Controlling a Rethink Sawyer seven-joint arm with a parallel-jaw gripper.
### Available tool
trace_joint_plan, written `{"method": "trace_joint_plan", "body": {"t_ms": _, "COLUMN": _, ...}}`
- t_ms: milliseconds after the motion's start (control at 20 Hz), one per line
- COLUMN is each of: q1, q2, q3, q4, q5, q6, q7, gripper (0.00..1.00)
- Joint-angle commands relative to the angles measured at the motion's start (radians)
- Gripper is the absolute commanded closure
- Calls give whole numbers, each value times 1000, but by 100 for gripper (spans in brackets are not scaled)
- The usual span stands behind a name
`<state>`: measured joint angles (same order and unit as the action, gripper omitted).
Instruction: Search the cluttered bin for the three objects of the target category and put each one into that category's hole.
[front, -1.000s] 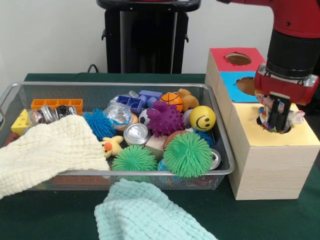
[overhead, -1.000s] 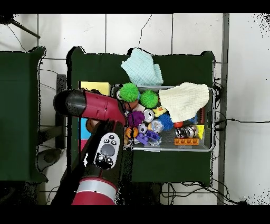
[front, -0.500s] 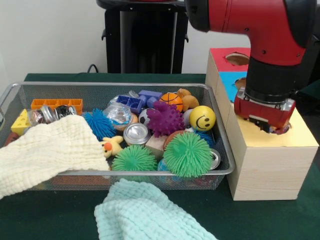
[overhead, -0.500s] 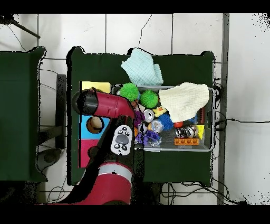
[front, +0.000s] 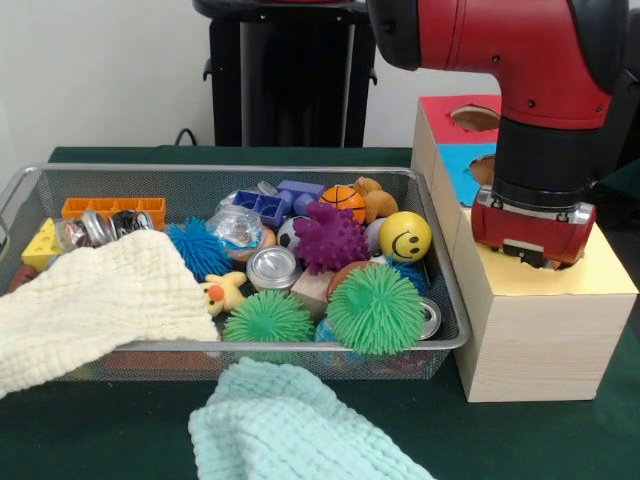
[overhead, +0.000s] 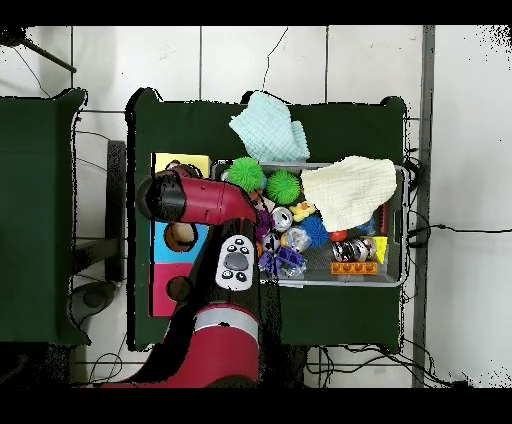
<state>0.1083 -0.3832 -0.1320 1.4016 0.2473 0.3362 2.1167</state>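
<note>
Bin (front: 300, 175) of wire mesh sits on the green bench (front: 120, 430), packed with toys: two green spiky balls (front: 375, 308), a purple spiky ball (front: 330, 240), a blue spiky ball (front: 200, 248), a yellow smiley ball (front: 405, 237), a small basketball (front: 343, 200), metal tins (front: 272, 267), blue bricks (front: 270, 205), an orange brick (front: 112, 208) and a cheese wedge (front: 42, 243). Cream cloth (front: 90, 305) drapes over the bin's front-left corner; a mint cloth (front: 290, 425) lies on the bench just in front of the bin.

Sorting box (front: 540, 320) stands just beside the bin, with yellow, blue and red top sections; holes show in the blue (overhead: 180, 237) and red (overhead: 178, 289) sections in the overhead view.

Hand (front: 530, 258) is low over the yellow section, its fingers hidden behind the wrist housing; whether it is released or clenched cannot be told. The bin's toys lie beside and apart from the hand.
</note>
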Motion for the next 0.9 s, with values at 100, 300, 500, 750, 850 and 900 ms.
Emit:
{"method": "trace_joint_plan", "body": {"t_ms": 100, "q1": -34, "q2": 210, "q3": 160, "q4": 96, "q5": -55, "q6": -234, "q7": 139, "gripper": 100}}
{"method": "trace_joint_plan", "body": {"t_ms": 300, "q1": 31, "q2": 158, "q3": 78, "q4": 86, "q5": -29, "q6": -110, "q7": 170, "gripper": 100}}
{"method": "trace_joint_plan", "body": {"t_ms": 500, "q1": 61, "q2": 69, "q3": 22, "q4": 85, "q5": -8, "q6": 37, "q7": 180, "gripper": 100}}
{"method": "trace_joint_plan", "body": {"t_ms": 750, "q1": 89, "q2": -33, "q3": -48, "q4": 36, "q5": 1, "q6": 211, "q7": 182, "gripper": 100}}
{"method": "trace_joint_plan", "body": {"t_ms": 850, "q1": 95, "q2": -46, "q3": -70, "q4": 5, "q5": 7, "q6": 267, "q7": 191, "gripper": 100}}
{"method": "trace_joint_plan", "body": {"t_ms": 900, "q1": 104, "q2": -53, "q3": -85, "q4": -9, "q5": 9, "q6": 286, "q7": 201, "gripper": 100}}
